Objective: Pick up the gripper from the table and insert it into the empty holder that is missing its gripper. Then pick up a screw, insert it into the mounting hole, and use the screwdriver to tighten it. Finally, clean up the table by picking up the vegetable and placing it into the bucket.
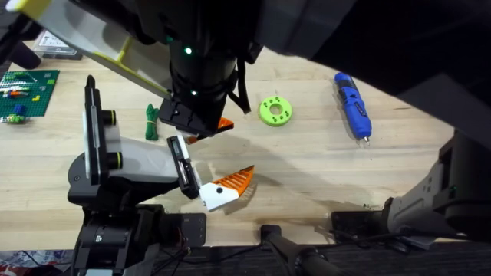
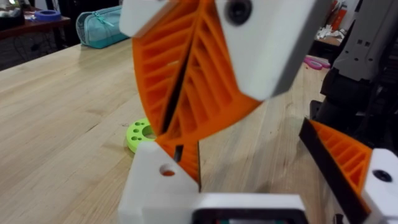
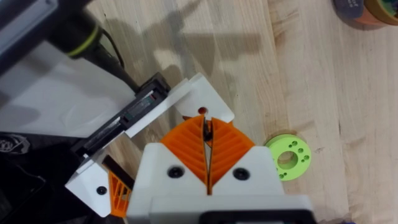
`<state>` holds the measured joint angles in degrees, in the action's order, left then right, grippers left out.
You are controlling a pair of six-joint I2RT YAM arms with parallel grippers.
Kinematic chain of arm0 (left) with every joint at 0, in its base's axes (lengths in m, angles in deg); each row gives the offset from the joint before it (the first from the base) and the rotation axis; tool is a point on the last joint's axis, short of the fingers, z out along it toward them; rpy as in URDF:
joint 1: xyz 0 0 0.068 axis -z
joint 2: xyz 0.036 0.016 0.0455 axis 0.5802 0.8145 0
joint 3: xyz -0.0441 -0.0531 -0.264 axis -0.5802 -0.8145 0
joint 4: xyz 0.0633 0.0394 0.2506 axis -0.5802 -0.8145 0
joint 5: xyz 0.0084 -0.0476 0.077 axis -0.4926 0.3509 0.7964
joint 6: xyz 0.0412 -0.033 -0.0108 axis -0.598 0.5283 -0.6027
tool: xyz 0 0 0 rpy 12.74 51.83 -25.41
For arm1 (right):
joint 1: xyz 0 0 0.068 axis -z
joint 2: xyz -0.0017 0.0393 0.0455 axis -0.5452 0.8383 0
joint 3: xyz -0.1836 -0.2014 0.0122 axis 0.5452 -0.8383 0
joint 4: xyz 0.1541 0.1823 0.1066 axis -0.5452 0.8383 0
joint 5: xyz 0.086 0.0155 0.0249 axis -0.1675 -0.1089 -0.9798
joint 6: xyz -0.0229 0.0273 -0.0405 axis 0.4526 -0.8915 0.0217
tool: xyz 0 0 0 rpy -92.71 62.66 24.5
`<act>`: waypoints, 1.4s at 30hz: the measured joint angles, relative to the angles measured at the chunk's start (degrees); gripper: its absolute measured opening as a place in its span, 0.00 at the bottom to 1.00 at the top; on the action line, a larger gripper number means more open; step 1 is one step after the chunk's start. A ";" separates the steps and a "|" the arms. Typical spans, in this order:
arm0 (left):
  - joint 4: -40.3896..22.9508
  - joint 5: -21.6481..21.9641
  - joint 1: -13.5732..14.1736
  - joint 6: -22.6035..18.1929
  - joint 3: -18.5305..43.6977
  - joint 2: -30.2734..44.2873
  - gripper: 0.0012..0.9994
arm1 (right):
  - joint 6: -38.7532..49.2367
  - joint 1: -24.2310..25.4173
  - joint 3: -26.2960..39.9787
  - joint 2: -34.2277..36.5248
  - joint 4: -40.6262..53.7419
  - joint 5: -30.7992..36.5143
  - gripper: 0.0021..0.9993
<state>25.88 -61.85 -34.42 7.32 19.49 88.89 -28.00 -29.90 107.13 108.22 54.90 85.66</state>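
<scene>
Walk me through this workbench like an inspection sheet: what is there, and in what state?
Surface: light wooden table, mostly bare on the right.
Job's things: the holder is at the left, with an orange-ribbed finger at its black plate and a second finger's white block beside it. The blue screwdriver lies untouched at the right. The vegetable lies on the table.
Clutter: lime-green disc; green brick plate.
Grippers: the right pincer is closed on what looks like a screw, just short of the block's hole.
Cables: dark loop hanging off the raised arm.
Surroundings: teal pouch at the far end.
</scene>
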 joint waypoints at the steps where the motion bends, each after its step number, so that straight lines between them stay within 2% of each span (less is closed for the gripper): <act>1: 0.01 0.00 0.00 0.00 0.00 0.01 0.99 | 0.00 0.00 0.00 0.00 0.11 -0.01 0.01; 23: 0.03 0.20 0.00 0.00 0.00 0.01 0.99 | 0.92 0.00 -0.01 -1.84 0.78 -0.03 0.01; 42: 0.03 0.21 0.00 0.00 0.00 0.01 0.99 | 1.32 0.00 0.00 -1.84 -2.90 -0.03 0.01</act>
<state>25.91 -61.64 -34.42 7.32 19.49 88.90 -26.69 -29.90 107.13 106.38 52.00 85.63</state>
